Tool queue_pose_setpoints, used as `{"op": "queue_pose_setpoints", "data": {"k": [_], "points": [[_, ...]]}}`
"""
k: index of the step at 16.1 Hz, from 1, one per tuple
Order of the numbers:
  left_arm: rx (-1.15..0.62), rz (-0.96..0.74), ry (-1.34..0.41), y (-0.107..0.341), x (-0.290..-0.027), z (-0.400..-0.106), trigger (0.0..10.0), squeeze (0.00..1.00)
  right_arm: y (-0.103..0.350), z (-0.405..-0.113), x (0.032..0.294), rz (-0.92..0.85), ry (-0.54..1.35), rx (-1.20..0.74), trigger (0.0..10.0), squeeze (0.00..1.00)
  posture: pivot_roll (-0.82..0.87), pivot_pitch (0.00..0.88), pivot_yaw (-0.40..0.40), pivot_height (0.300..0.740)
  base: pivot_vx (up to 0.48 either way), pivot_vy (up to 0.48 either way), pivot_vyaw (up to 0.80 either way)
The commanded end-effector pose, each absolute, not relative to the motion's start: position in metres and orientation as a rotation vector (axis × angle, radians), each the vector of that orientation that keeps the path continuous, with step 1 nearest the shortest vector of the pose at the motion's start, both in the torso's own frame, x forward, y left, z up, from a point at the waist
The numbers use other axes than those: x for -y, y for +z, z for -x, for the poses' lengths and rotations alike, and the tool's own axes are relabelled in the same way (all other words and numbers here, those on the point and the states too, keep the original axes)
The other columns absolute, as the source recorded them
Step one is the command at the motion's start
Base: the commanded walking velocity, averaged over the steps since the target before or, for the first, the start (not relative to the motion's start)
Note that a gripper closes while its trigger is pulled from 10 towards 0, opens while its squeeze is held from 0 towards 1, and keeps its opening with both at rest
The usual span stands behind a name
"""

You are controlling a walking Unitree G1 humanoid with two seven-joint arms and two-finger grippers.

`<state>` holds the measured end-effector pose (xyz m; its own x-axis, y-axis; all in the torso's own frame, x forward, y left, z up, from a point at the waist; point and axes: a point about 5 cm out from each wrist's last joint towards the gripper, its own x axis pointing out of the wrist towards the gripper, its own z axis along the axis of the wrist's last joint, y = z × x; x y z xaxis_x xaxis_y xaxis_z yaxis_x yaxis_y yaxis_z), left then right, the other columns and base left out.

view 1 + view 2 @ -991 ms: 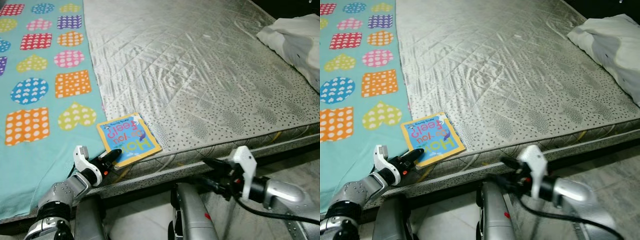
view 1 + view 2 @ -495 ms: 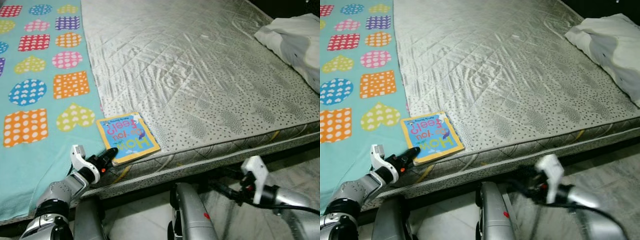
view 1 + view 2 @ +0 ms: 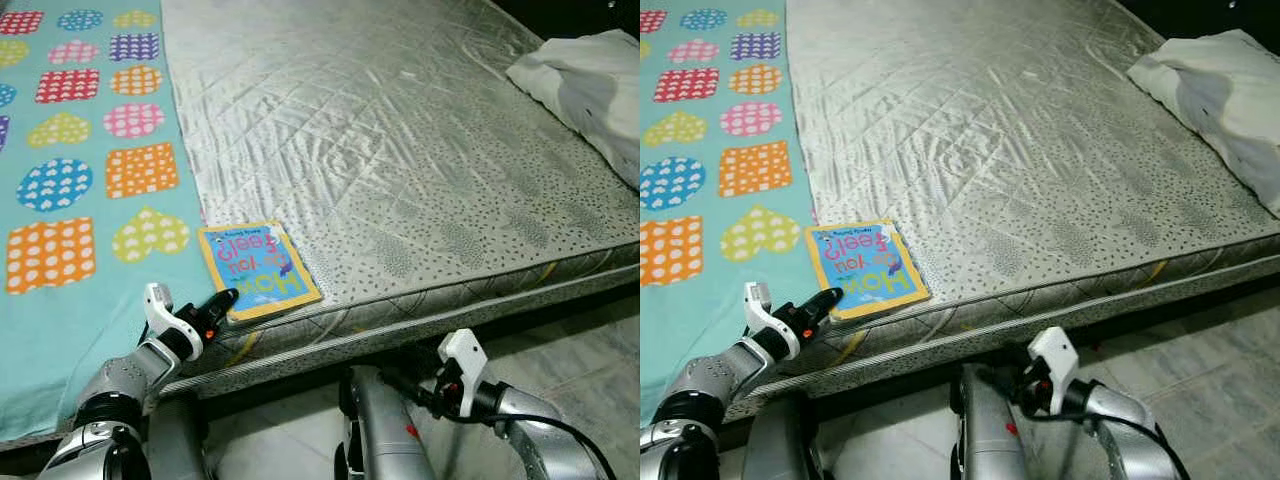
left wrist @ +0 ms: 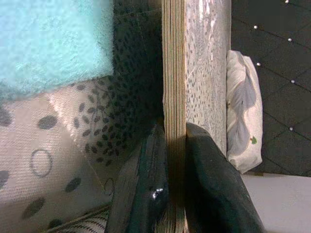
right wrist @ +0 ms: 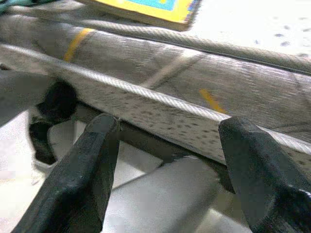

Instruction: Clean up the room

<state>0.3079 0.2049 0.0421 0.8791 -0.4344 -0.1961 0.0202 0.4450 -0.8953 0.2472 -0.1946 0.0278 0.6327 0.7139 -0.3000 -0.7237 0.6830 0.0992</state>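
The left hand (image 3: 222,303) now clamps the near corner of the picture book (image 3: 258,271) at the mattress (image 3: 400,150) edge. The right hand (image 5: 165,160), fingers spread empty, has dropped below the mattress, so lifting comes next.

A thin board book (image 3: 256,270) with a blue cover, yellow border and pink lettering rests with its near edge raised at the mattress (image 3: 420,170) front edge, cover up.

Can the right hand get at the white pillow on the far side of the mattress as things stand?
Probably not. The right hand hangs open below the mattress edge, while the pillow lies far across at the back corner, beyond its likely reach.
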Motion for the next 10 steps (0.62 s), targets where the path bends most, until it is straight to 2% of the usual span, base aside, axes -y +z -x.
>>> {"op": "queue_pose_setpoints", "data": {"k": [1, 4, 6, 7, 10], "points": [[-0.341, 1.055, -0.337, 0.056, -0.203, -0.316, 0.0, 0.00, 0.021, -0.247, 0.200, 0.023, 0.752, -0.326, 10.0, 0.00, -0.21, 0.101, -0.061, 0.550, 0.000, 0.000, 0.00], [-0.216, 0.976, -0.406, 0.072, -0.196, -0.310, 0.0, 0.00, 0.016, -0.256, 0.201, -0.060, 0.609, -0.292, 10.0, 0.00, -0.17, 0.066, -0.044, 0.550, 0.000, 0.000, 0.00], [-0.183, 0.896, -0.408, 0.082, -0.191, -0.300, 0.0, 0.00, 0.067, -0.283, 0.145, -0.105, 0.575, -0.115, 10.0, 0.00, -0.15, 0.042, -0.033, 0.550, 0.000, 0.000, 0.00], [-0.177, 0.887, -0.405, 0.083, -0.190, -0.298, 0.0, 0.00, 0.079, -0.286, 0.136, -0.117, 0.567, -0.083, 10.0, 0.00, -0.14, 0.036, -0.029, 0.550, 0.000, 0.000, 0.00], [-0.104, 0.647, -0.344, 0.098, -0.189, -0.278, 0.0, 0.00, 0.137, -0.305, 0.128, -0.230, 0.419, 0.058, 10.0, 0.00, -0.10, 0.000, -0.004, 0.550, 0.000, 0.000, 0.00]]}}
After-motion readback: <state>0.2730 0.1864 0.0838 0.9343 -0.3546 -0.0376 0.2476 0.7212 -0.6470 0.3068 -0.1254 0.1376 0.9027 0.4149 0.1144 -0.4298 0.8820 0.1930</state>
